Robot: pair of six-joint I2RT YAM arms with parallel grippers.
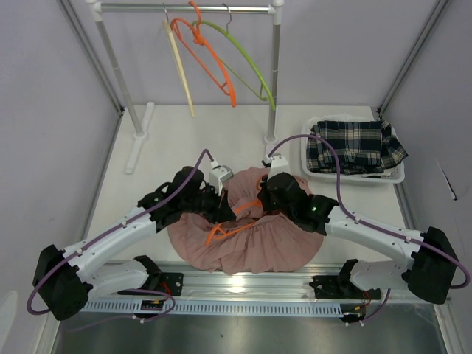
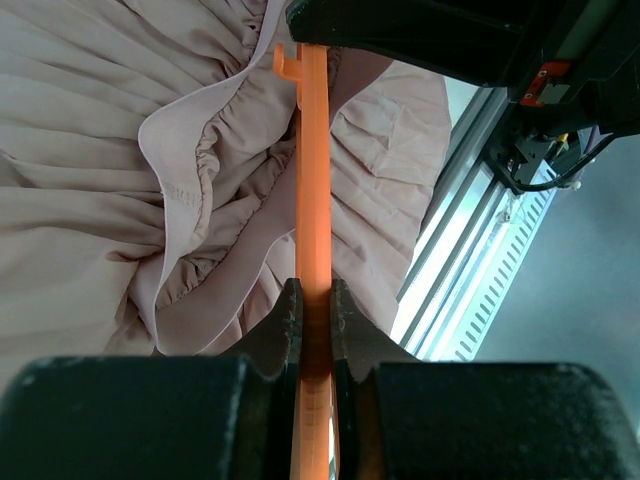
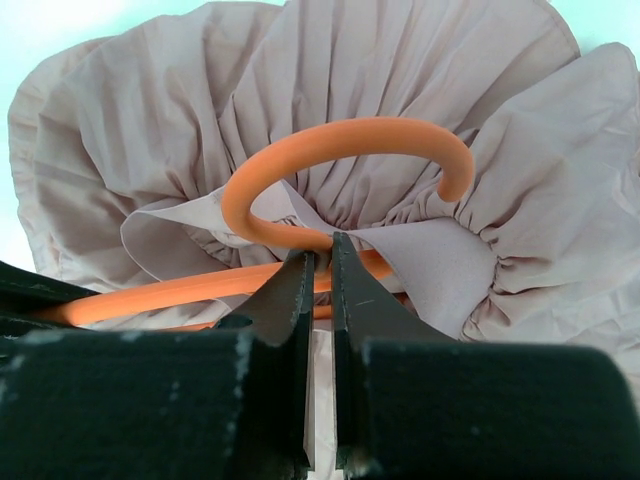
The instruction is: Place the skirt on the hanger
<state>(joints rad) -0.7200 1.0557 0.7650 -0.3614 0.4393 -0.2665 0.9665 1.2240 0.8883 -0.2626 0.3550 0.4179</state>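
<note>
Skirt [image 1: 236,251] heaped on counter [image 1: 147,173]; orange hanger [image 2: 312,180] partly inserted, left jaws clamping its bar; right jaws closed at waistband [image 3: 420,245] (hanging unfinished).

A white clothes rack [image 1: 184,9] stands at the far end of the bench [image 1: 221,129], carrying 3 hangers: 1 cream hanger [image 1: 179,70], 1 orange rack hanger [image 1: 218,68] and 1 green hanger [image 1: 258,71]. At the right, a white basket [image 1: 354,177] holds a crumpled dark plaid cloth [image 1: 354,144].
</note>
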